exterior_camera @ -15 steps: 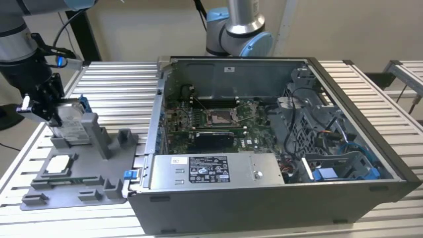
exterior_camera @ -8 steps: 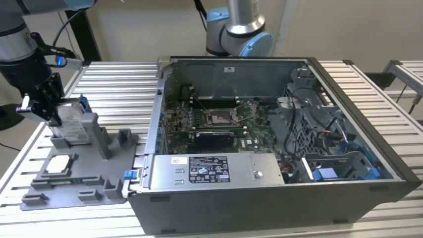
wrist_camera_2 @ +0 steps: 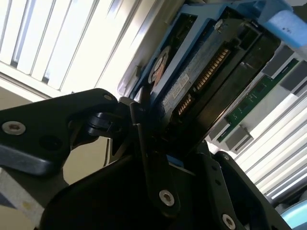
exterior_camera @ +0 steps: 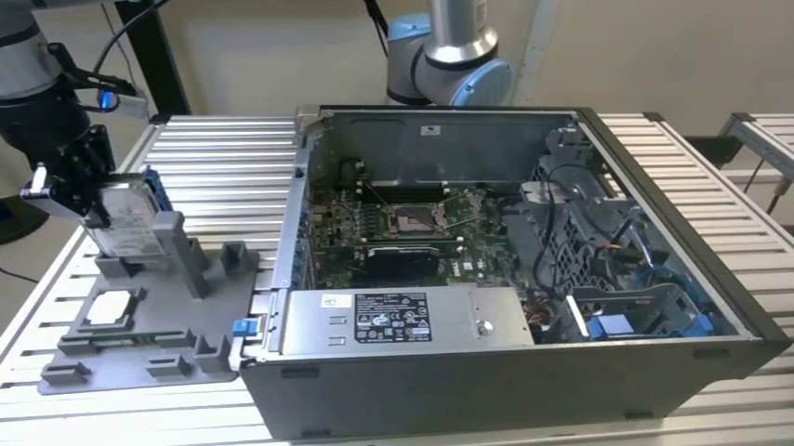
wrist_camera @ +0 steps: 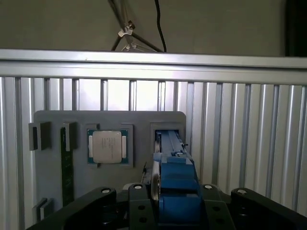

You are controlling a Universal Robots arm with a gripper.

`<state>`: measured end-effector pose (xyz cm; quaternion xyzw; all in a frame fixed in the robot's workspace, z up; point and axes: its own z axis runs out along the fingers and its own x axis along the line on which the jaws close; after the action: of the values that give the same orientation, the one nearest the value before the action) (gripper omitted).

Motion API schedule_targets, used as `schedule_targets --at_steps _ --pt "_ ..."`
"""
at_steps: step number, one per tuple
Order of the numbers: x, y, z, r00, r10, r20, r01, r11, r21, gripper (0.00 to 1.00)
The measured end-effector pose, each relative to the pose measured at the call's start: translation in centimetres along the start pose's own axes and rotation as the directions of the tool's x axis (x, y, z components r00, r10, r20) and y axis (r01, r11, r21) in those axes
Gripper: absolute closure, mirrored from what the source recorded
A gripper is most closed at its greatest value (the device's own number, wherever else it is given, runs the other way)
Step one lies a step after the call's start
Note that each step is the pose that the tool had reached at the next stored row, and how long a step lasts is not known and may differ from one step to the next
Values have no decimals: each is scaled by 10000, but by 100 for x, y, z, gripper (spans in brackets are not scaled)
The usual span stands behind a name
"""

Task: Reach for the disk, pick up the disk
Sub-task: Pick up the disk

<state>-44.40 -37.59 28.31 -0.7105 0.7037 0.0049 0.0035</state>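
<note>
The disk (exterior_camera: 125,218), a silver drive in a blue bracket, stands on edge at the far end of the grey fixture plate (exterior_camera: 137,344), at the exterior view's left. My gripper (exterior_camera: 97,209) comes down on it from above, with a black finger pressed against each flat side. The first wrist view looks straight down on the disk's blue edge (wrist_camera: 175,177), clamped between the fingers (wrist_camera: 139,201). The second wrist view shows the disk's underside circuit board (wrist_camera_2: 201,72) rising out of the gripper (wrist_camera_2: 163,153). The disk's lower edge sits at its slot.
On the fixture plate (wrist_camera: 57,120) lie a small square silver chip (wrist_camera: 106,146) and a green memory stick (wrist_camera: 67,167). An open computer case (exterior_camera: 496,279) with a long grey box (exterior_camera: 397,321) stands to the exterior view's right. Slatted aluminium table (exterior_camera: 211,158) lies all around.
</note>
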Motion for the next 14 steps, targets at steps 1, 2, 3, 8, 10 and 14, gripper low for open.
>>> schedule_targets --at_steps 1,2,3,8,10,14 --pt "0 0 -25 10000 0 0 0 10000 0 100" --pt "-1 0 -47 10000 0 0 0 10000 0 100" --pt "-1 0 -69 10000 0 0 0 10000 1 100" --pt "-2 0 -182 10000 -1 0 1 10000 1 100" --pt "-2 0 -230 10000 -1 0 1 10000 0 100" --pt "-4 1 -316 10000 1 -6 -1 10000 -1 100"
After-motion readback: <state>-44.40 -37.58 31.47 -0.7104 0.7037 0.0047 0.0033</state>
